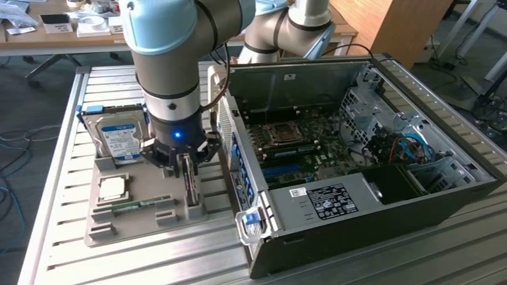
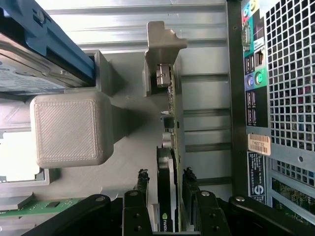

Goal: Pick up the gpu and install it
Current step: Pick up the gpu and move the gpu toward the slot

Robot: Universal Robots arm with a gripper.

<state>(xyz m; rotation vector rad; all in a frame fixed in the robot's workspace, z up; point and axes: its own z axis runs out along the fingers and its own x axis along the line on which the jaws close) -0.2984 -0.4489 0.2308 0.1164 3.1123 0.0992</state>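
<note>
On the near part of the slatted metal surface (image 1: 103, 261) a grey moulded tray (image 1: 127, 228) is laid, towards the exterior view's left. In the tray's near half a narrow green memory stick (image 1: 141, 205) is held on edge in slotted holders, and just beyond it a square silvery processor chip (image 1: 113, 189) is set in its own recess. The gpu (image 1: 190, 190) is held on edge in a slot along the tray's side towards the exterior view's right, next to the computer case. The tool (image 1: 184, 163) is lowered over it from above. In the wrist view the gpu (image 2: 167, 196) is seen between the tool's (image 2: 166, 174) two dark fingertips (image 2: 142, 179). A sliver of grey is visible between one fingertip and the card, and the other fingertip lies almost against it. The tool is therefore read as released around the gpu, not clamped on it, and the card is seated in its slot. At the tray's far end a hard drive (image 1: 120, 139) with a blue-white label is stood leaning in a blue-trimmed holder. To the exterior view's right of the tray an open computer case (image 1: 317, 249) is laid on its side. Its green motherboard (image 1: 305, 148) is exposed, with a processor socket in the middle. The arm (image 1: 170, 59) is seen descending from the far side, above the tray.
</note>
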